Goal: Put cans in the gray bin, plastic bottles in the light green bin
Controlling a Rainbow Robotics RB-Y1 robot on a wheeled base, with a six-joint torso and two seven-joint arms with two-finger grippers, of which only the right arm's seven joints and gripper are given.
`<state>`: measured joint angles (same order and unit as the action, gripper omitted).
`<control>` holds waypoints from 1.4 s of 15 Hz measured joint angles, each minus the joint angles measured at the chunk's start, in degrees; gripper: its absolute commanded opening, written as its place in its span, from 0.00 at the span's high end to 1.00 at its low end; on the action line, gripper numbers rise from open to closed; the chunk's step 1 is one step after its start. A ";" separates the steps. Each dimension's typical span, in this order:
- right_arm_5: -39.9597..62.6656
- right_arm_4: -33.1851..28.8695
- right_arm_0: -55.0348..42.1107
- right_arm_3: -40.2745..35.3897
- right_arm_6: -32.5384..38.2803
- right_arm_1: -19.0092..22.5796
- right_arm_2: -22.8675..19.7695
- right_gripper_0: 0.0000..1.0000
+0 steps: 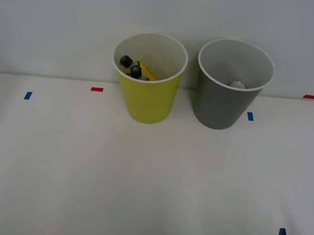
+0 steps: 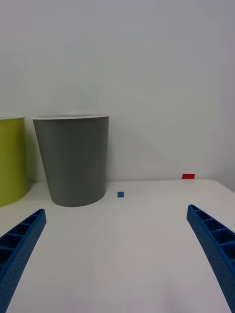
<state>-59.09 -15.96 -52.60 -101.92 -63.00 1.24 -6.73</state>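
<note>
Blue ribbed fingers (image 2: 19, 244) of the right gripper (image 2: 117, 254) are spread wide apart with nothing between them, well above the white counter (image 1: 139, 177). Ahead stand the gray bin (image 1: 226, 102) and, just beside it, the light green bin (image 1: 148, 97). One can's silvery top (image 1: 237, 84) lies inside the gray bin; two black-capped plastic bottles (image 1: 135, 69) lie in the light green bin.

Bottles (image 1: 134, 68) and can (image 1: 238, 84) mostly hidden below bin rims.
</note>
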 measured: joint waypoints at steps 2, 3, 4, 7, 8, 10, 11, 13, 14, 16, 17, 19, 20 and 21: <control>-0.04 1.23 0.75 2.14 -1.10 0.06 -0.48 0.00; -0.27 1.79 0.99 2.66 -1.61 0.06 -0.54 0.00; -0.59 2.14 0.97 2.80 -1.99 0.04 -0.55 0.00; -2.00 2.81 0.73 2.86 -2.55 0.00 -0.48 0.00; -2.38 3.20 0.53 2.86 -2.61 0.00 -0.43 0.00; -2.79 3.83 0.21 2.91 -2.65 -0.01 -0.34 0.00; -2.84 3.94 0.16 2.90 -2.67 -0.01 -0.33 0.00; -2.87 4.06 0.14 2.88 -2.75 0.04 -0.34 0.00; -2.87 4.08 0.13 2.88 -2.86 0.10 -0.36 0.00; -2.87 4.04 0.13 2.91 -3.21 0.31 -0.38 0.00; -2.87 4.04 0.13 2.90 -3.32 0.37 -0.38 0.00; -2.82 3.75 0.13 2.89 -3.68 0.59 -0.38 0.00; -2.81 3.54 0.11 2.90 -3.92 0.75 -0.38 0.00; -2.81 3.39 0.05 2.90 -4.11 0.92 -0.38 0.00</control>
<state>-61.90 -12.57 -52.55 -99.02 -67.11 2.17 -7.11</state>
